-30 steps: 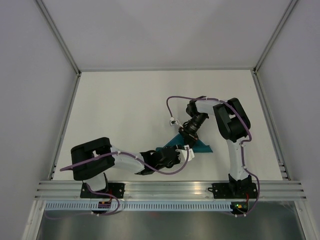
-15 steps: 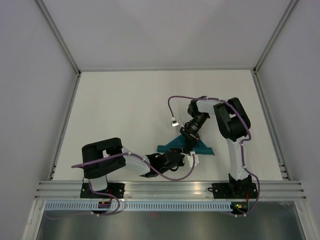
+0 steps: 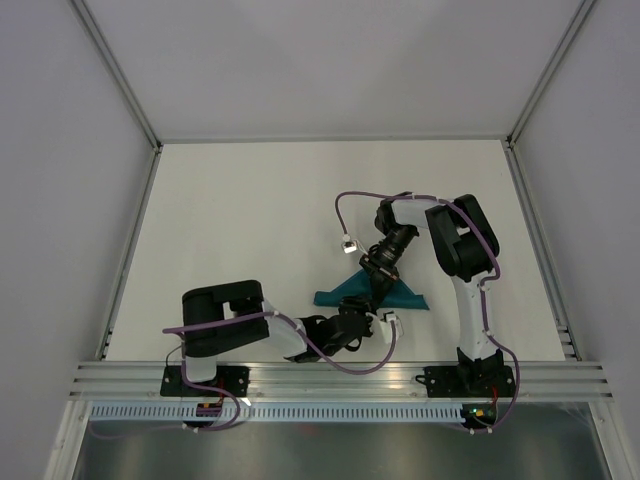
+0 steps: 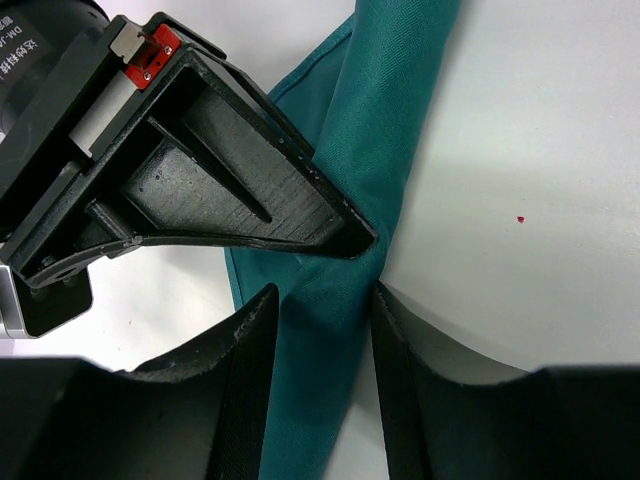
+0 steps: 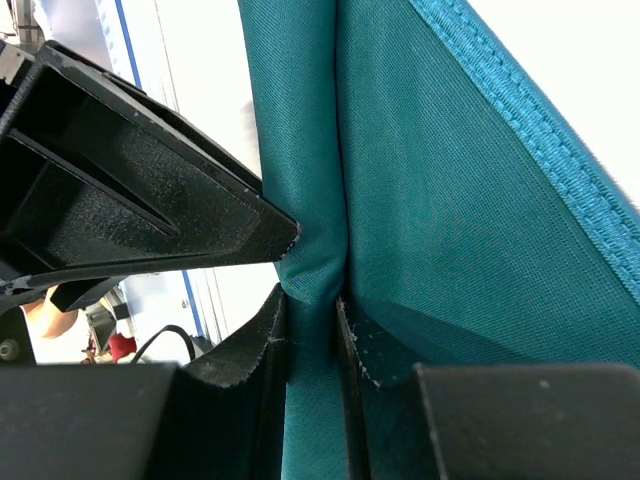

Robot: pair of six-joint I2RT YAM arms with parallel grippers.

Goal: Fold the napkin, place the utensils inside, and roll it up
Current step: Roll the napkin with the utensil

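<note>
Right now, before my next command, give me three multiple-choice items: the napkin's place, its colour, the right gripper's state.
1. The napkin lies: A) far left corner; B) near half, about mid-width; C) far right corner.
2. Its colour: A) red; B) white; C) teal.
3. The right gripper is: A) open over bare table; B) shut on a napkin fold; C) out of view.
Key: B, the top view shows it there; C, the cloth is teal in every view; B, the right wrist view shows it pinching the fold.
</note>
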